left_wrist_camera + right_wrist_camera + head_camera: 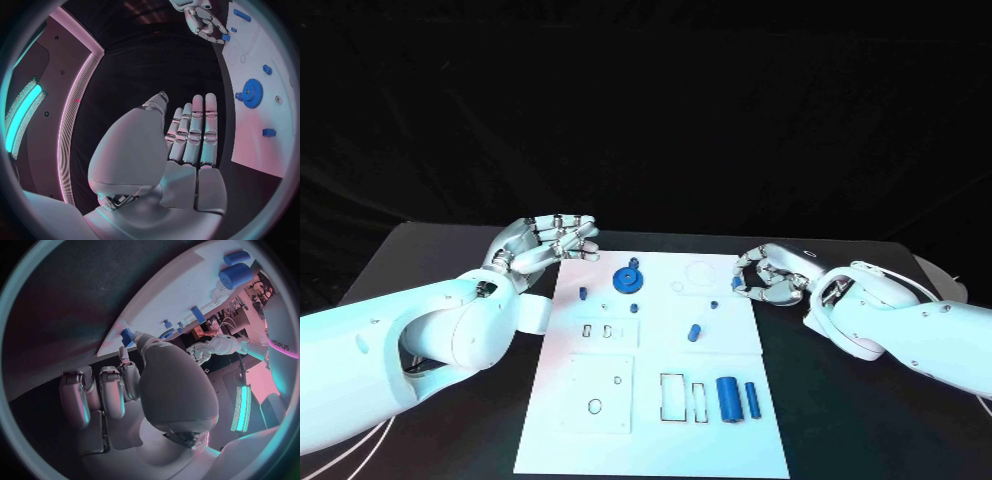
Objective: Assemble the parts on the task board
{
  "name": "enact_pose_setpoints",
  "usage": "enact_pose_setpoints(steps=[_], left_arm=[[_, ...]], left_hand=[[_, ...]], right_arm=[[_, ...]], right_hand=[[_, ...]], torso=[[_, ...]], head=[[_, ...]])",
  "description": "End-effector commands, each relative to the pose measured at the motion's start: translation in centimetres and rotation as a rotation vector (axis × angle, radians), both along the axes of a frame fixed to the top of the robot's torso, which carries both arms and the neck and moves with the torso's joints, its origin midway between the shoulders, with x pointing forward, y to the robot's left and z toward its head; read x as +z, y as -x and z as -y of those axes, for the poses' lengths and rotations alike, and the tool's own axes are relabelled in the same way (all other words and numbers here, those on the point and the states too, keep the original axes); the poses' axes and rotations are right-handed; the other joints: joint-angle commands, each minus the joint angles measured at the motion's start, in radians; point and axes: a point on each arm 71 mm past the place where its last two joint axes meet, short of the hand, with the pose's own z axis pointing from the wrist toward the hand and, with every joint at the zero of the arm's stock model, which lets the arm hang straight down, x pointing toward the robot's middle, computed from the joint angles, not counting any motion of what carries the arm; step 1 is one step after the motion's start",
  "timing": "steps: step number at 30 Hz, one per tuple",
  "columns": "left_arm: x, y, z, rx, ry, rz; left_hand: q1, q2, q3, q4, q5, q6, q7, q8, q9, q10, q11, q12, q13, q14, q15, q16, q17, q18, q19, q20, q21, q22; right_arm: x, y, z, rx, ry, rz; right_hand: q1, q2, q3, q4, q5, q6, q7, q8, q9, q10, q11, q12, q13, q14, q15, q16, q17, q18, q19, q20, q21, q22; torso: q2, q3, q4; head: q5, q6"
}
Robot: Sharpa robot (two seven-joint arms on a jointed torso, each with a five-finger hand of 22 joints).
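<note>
The white task board [646,420] lies in the middle of the black table. A blue gear [630,278] sits near its far edge, also seen in the left wrist view [252,93]. My right hand [769,272] hovers at the board's right edge and pinches a small blue part [737,283] between thumb and a finger; the right wrist view shows that part [127,336] at my fingertips by the board's edge. My left hand [548,243] hangs over the board's far left corner with its fingers [194,130] straight and nothing in them.
Small blue pegs [583,293] [635,308] [692,331] stand on the board's middle. A thick blue cylinder [728,398] and a thin one [753,400] lie near the board's front right, beside outlined slots [672,397]. Black table [430,260] surrounds the board.
</note>
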Motion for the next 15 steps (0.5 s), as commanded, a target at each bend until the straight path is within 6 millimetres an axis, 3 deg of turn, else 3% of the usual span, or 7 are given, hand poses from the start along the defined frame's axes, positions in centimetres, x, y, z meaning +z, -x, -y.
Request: enact_pose_setpoints(steps=[1,15], left_arm=[[0.15,0.05,0.20,-0.021,0.005,0.008],[0.13,0.05,0.19,-0.024,0.004,0.005]], left_hand=[[0.009,0.000,0.007,0.002,-0.004,-0.007,0.011,-0.004,-0.001,-0.009,0.000,-0.006,0.000,-0.005,0.002,0.004,0.001,0.008,-0.007,0.002,0.004,0.001],[0.010,0.001,0.008,0.002,-0.003,-0.007,0.011,-0.004,-0.001,-0.009,0.000,-0.007,0.000,-0.007,0.002,0.004,0.002,0.008,-0.010,0.003,0.005,0.002]], right_arm=[[-0.19,-0.03,-0.14,0.006,0.019,-0.010],[-0.38,-0.30,-0.45,0.008,0.033,-0.019]], right_hand=[[0.016,0.000,0.008,-0.004,0.002,0.011,-0.001,-0.005,-0.001,0.007,-0.005,0.004,0.086,0.099,-0.004,0.005,0.249,-0.007,0.105,-0.001,0.005,0.263],[0.029,0.009,0.031,-0.016,0.003,0.035,-0.005,-0.002,0.000,0.010,-0.009,0.007,0.089,0.099,-0.006,0.005,0.249,-0.007,0.105,-0.003,0.005,0.263]], torso=[[0.000,0.0000,0.0001],[-0.001,0.0006,0.0001]], head=[[-0.001,-0.002],[0.002,-0.005]])
